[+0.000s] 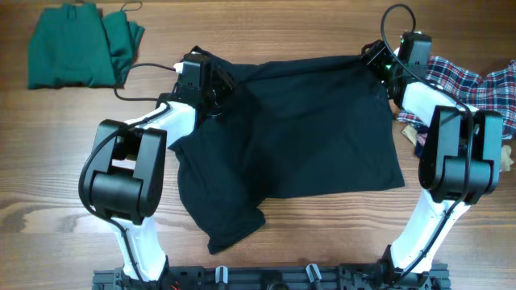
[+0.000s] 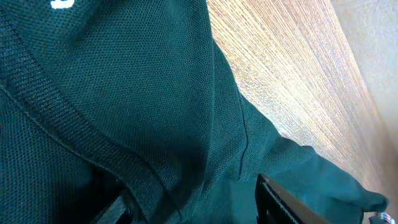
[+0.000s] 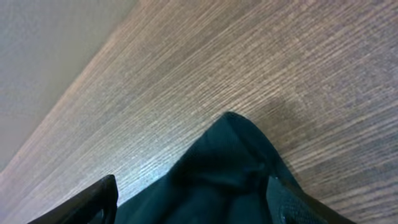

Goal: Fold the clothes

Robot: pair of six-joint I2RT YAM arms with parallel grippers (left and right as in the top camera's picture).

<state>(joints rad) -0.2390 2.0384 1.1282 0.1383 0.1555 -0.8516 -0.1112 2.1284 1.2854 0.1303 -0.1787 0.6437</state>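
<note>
Dark shirt (image 1: 314,133) in neither tool

The overhead camera looked straight down on the whole table (image 1: 266,242), with the arm bases at the bottom edge. Each wrist camera sat very close over the dark garment (image 1: 306,129), looking along the wood. Each shared one upper corner of the garment with the overhead view.

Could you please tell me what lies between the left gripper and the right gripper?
The dark shirt alone: its upper edge runs from the left gripper to the right gripper, seen in the overhead view.
</note>
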